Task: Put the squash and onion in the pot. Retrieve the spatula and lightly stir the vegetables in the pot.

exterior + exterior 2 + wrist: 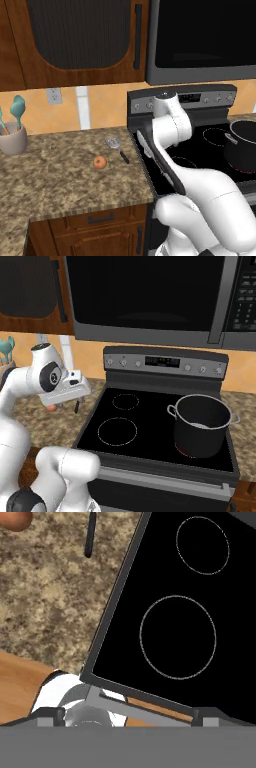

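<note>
The onion [100,161] is a small orange ball lying on the granite counter [55,185]; it also shows as the onion [14,519] at the hand view's top left corner. Just right of it lies the spatula [117,149], silver head toward the wall, with the spatula's black handle [89,537] toward the stove. The steel pot [201,442] stands on the front right burner. My gripper [127,714] hangs open and empty over the stove's front left corner, fingertips [49,714] wide apart. The squash is hidden.
A black glass stovetop [150,421] with ring burners lies between the counter and the pot. A crock of teal utensils [13,134] stands at the counter's far left. A microwave [145,296] hangs above the stove. My arm [170,125] covers the stove's left edge.
</note>
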{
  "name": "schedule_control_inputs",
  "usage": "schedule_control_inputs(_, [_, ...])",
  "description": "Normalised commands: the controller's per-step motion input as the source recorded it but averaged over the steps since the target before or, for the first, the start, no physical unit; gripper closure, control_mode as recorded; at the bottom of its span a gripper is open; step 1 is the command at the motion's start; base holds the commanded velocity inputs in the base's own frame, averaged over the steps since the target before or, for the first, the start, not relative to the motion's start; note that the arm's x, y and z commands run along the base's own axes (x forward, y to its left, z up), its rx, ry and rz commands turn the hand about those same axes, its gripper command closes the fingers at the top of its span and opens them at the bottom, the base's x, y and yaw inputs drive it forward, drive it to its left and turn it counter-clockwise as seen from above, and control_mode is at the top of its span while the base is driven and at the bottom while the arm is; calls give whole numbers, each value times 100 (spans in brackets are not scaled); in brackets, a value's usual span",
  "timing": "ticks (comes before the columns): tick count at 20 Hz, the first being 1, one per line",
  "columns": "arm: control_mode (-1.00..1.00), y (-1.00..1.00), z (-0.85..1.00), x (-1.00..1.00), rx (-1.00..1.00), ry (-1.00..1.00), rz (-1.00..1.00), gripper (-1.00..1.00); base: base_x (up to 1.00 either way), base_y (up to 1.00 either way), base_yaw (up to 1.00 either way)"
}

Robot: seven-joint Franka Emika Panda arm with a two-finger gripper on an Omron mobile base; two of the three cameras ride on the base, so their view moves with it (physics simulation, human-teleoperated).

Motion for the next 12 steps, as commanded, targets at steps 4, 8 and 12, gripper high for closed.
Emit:
schedule_control_inputs(4, [-100, 100, -47, 0, 0, 3, 14, -100, 0, 0, 0])
schedule_control_inputs(8, [-100, 100, -40, 7, 0, 0, 10, -100, 0, 0, 0])
schedule_control_inputs(12, [-100, 100, -35, 34, 1, 0, 4, -100, 0, 0, 0])
